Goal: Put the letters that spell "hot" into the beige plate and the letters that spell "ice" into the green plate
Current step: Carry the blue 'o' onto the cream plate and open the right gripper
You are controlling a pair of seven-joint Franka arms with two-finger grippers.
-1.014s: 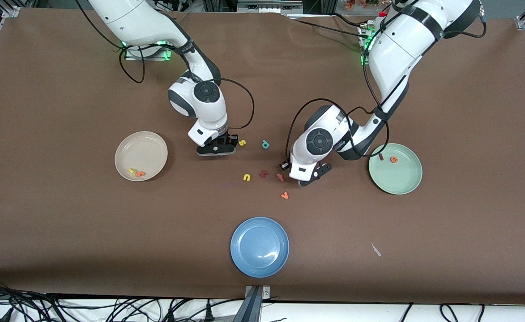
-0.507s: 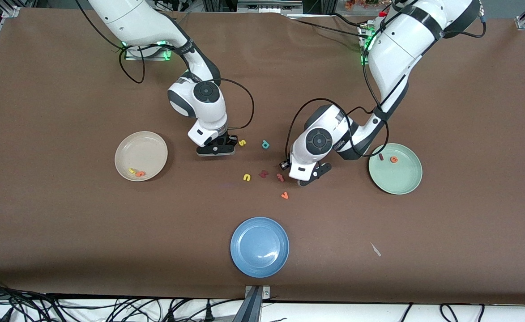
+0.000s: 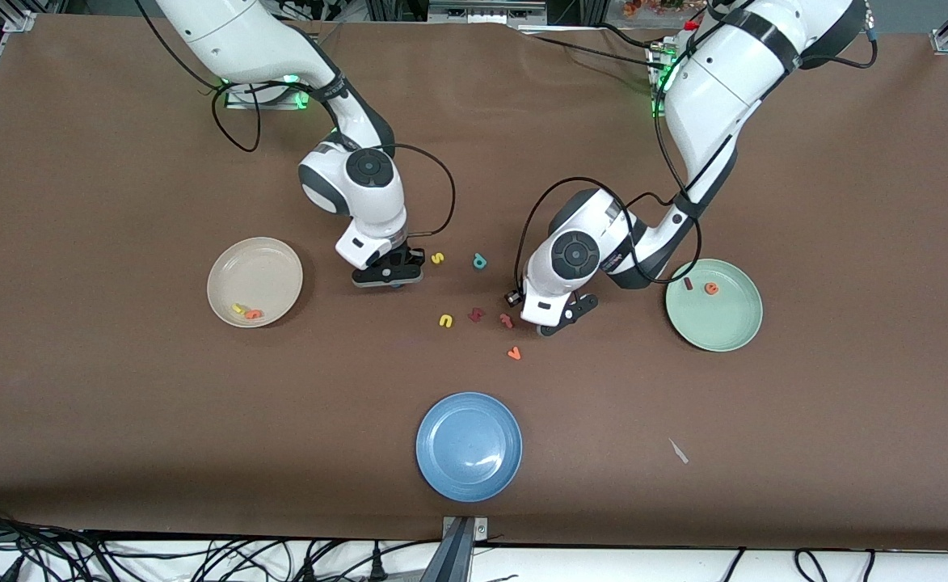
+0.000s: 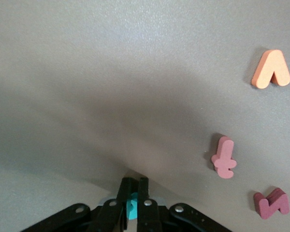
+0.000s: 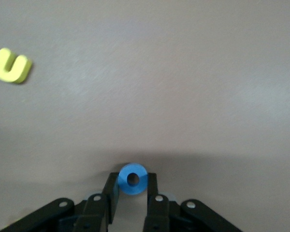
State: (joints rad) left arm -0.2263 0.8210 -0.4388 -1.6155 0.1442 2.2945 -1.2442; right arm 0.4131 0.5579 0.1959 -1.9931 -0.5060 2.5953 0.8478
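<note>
Right gripper (image 5: 132,193) clamped on blue o (image 5: 132,179); left gripper (image 4: 133,195) pinching teal c (image 4: 132,207).

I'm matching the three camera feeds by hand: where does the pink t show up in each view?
Front view: the pink t lies on the table mid-cluster, just beside the left gripper, which is shut on the teal c.
Left wrist view: the t sits between the orange v and the dark red z.
Right wrist view: not in it.
Shared landmark: the orange v, in the front and left wrist views.
</note>
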